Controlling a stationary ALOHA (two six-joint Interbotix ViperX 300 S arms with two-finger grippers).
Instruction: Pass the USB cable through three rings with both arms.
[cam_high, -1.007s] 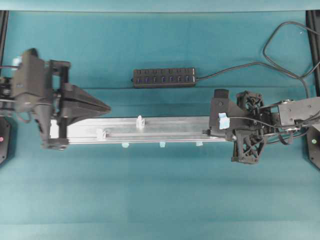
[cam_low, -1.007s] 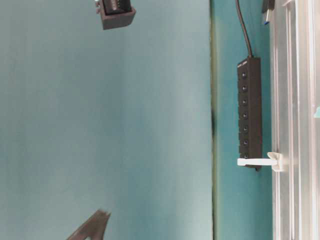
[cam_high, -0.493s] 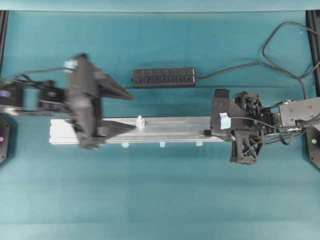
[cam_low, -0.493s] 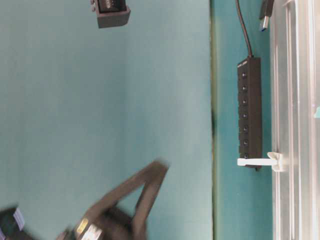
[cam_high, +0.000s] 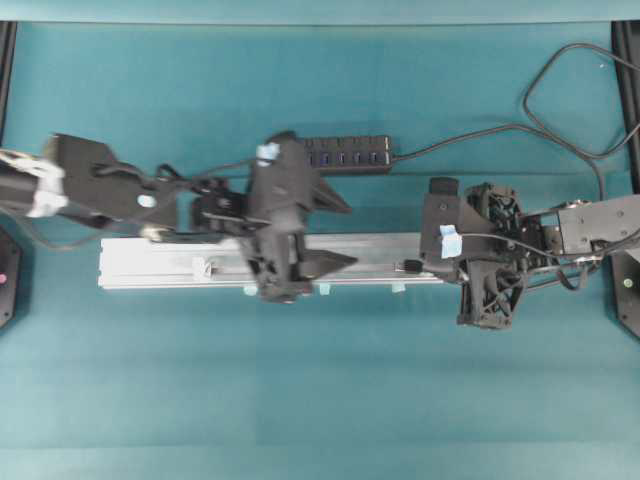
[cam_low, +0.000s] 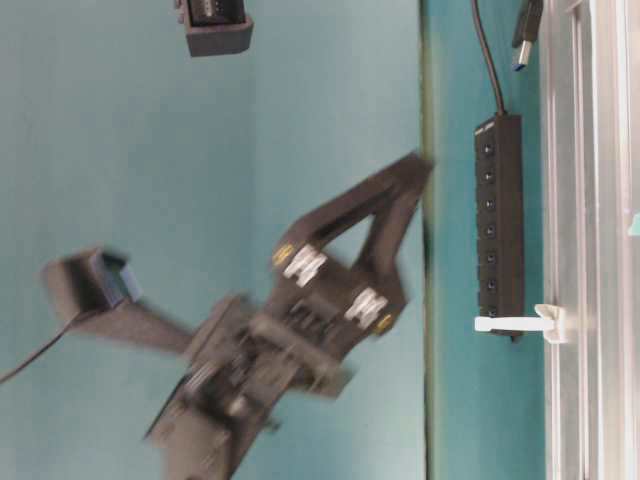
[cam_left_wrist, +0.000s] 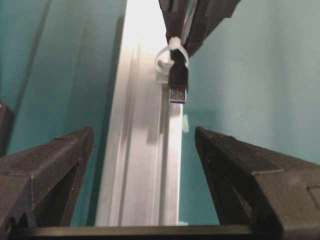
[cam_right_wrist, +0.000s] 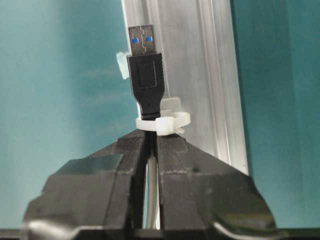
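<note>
The right gripper (cam_right_wrist: 147, 145) is clamped on the USB cable (cam_right_wrist: 146, 82) just behind its plug, which pokes through the first ring (cam_right_wrist: 165, 122) at the rail's (cam_high: 380, 255) right end; the left gripper (cam_left_wrist: 145, 165) hangs with its jaws spread wide, facing the plug along the rail; to do this well, it should centre on the plug, close squarely, then draw the cable straight along the rail.
</note>
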